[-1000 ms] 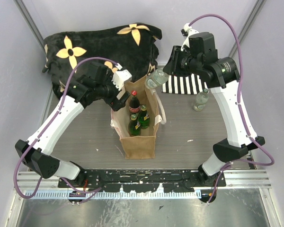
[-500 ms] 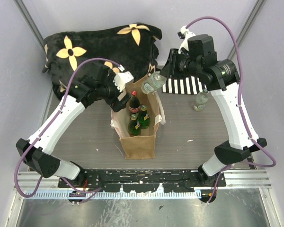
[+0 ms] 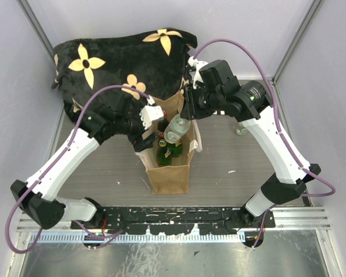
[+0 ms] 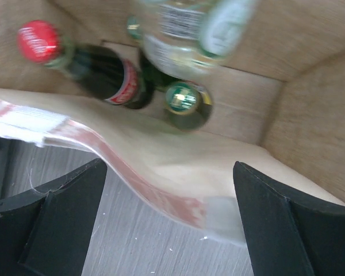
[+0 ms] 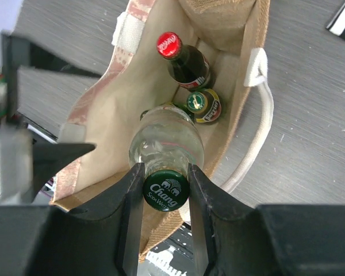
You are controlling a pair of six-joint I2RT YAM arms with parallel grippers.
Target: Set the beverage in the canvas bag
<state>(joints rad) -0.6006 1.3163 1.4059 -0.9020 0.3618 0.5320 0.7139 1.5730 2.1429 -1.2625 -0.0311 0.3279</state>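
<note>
Clear bottle (image 5: 167,144) over the mouth of the canvas bag (image 3: 170,173), base down.

Hangs by the neck from the right gripper (image 5: 165,172), clamped just under the green cap, long axis clearly tilted and running straight from the fingers down into the bag's opening. Sits above the red-capped bottle (image 5: 169,46) and the green bottle (image 5: 202,103) standing on the bag's floor; base past the rim or not, cannot tell. Likely calls for a straight lowering into the room beside them. Left gripper (image 4: 168,172) wide apart astride the bag's left wall, gripping nothing.
</note>
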